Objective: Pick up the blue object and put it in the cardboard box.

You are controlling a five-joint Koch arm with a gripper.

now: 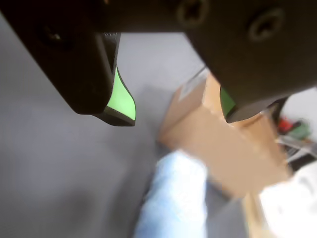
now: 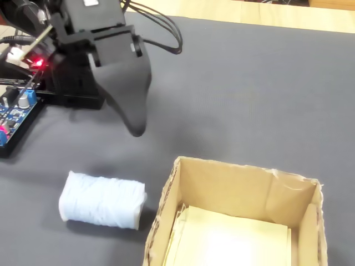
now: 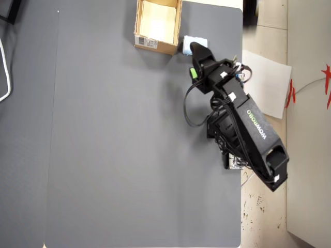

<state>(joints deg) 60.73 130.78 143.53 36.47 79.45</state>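
Grey matting [image 2: 266,83] covers the table, with pale wood showing along its far edge in the fixed view. On it lies the blue roll [image 2: 102,200], on its side, pale and fuzzy, just below and ahead of the gripper [image 1: 181,116]; in the wrist view it [image 1: 173,201] shows blurred beneath the gap between the two jaws. Just beside the roll, close enough that I cannot tell whether they touch, stands the box [image 2: 302,208], open at the top with its flaps upright and a pale sheet inside; seen from overhead it [image 3: 139,23] lies beyond the gripper's tip, with the roll [image 3: 197,41] at its right side and partly covered by the tip.

A white label [image 3: 145,41] with dark printing sits on the box's near wall in the overhead view; the print is too small to read. The arm [image 3: 256,129] bears white lettering along its length, which I cannot make out with certainty.

The gripper's jaws stand well apart in the wrist view, green pads [image 1: 120,100] on their inner faces, holding nothing and touching nothing. It hangs above the mat, clear of the roll.

A blue circuit board [image 2: 16,111] with a red light sits behind the gripper, at the fixed view's left edge.
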